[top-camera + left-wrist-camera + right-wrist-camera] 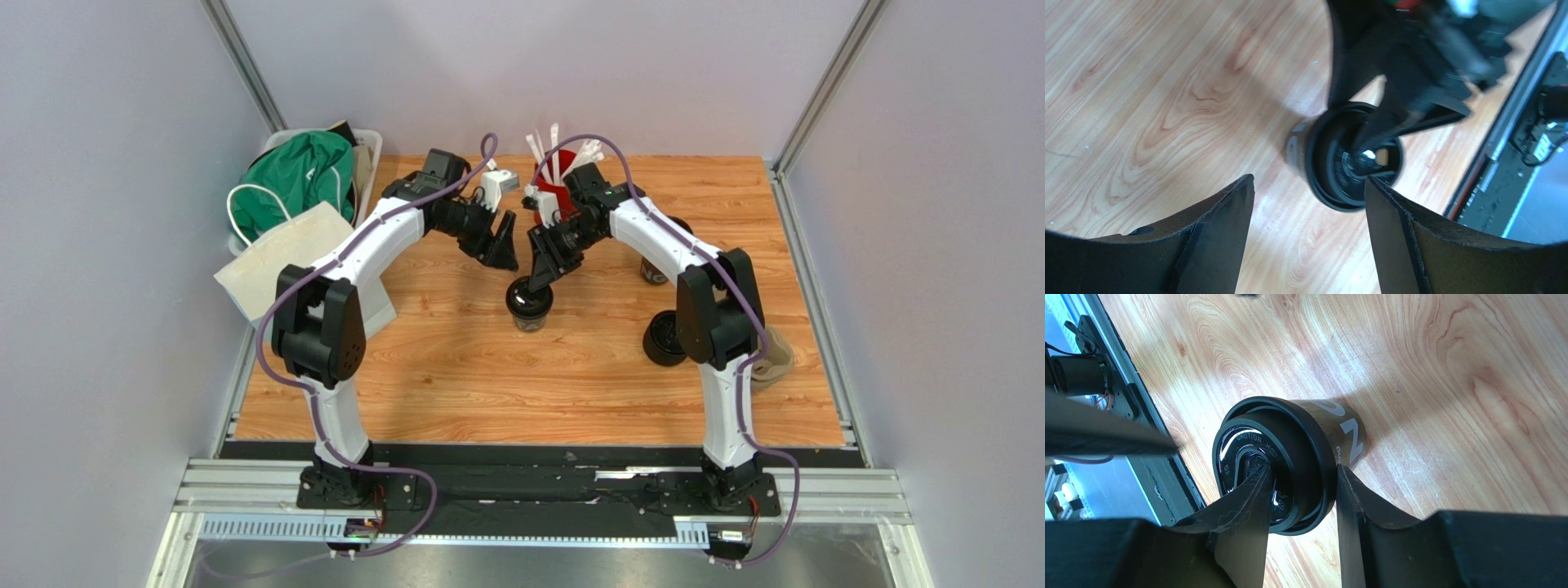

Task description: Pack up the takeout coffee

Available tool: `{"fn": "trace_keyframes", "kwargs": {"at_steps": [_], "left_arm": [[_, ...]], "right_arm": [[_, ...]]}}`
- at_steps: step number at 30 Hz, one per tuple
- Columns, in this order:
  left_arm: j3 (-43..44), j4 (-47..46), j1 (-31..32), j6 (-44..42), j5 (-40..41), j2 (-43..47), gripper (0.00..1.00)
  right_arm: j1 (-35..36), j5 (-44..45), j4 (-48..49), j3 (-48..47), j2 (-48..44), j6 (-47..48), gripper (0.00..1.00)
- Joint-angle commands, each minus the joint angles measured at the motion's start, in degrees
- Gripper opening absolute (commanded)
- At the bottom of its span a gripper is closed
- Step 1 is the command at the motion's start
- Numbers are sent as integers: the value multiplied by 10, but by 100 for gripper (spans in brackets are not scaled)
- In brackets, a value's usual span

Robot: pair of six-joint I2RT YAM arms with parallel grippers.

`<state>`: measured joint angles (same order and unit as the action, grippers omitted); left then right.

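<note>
the desk carries the coffee cup upright, long axis vertical, straight below the right claw, which is clamped on the rim of its lid, one finger inside, one outside. the left claw hangs open, empty, the cup just ahead of it.

Bare table lies open in front of the middle cup. The right gripper clamps that cup's rim and blocks it from above. The red cup of straws stands close behind, and a paper bag overhangs the left edge.
</note>
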<state>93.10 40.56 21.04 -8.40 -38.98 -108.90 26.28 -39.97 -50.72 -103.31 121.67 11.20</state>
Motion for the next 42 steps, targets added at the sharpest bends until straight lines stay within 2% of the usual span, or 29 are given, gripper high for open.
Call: {"fn": "trace_keyframes", "kwargs": {"at_steps": [1, 8, 14, 29, 36, 42], "left_arm": [[3, 29, 1, -28, -41, 42, 75], [-22, 44, 1, -49, -29, 42, 74], [-41, 44, 1, -58, -39, 41, 74], [-66, 39, 9, -67, -36, 34, 73], [-76, 42, 12, -76, -46, 30, 73], [-86, 45, 15, -85, -58, 31, 72]], "right_arm": [[1, 117, -3, 21, 3, 20, 38], [1, 103, -3, 10, -17, 7, 53], [-1, 90, -16, -15, -35, 1, 58], [0, 4, -23, -20, -66, -22, 61], [-7, 27, -23, -1, -109, 6, 62], [-28, 7, -5, 56, -134, 11, 56]]}}
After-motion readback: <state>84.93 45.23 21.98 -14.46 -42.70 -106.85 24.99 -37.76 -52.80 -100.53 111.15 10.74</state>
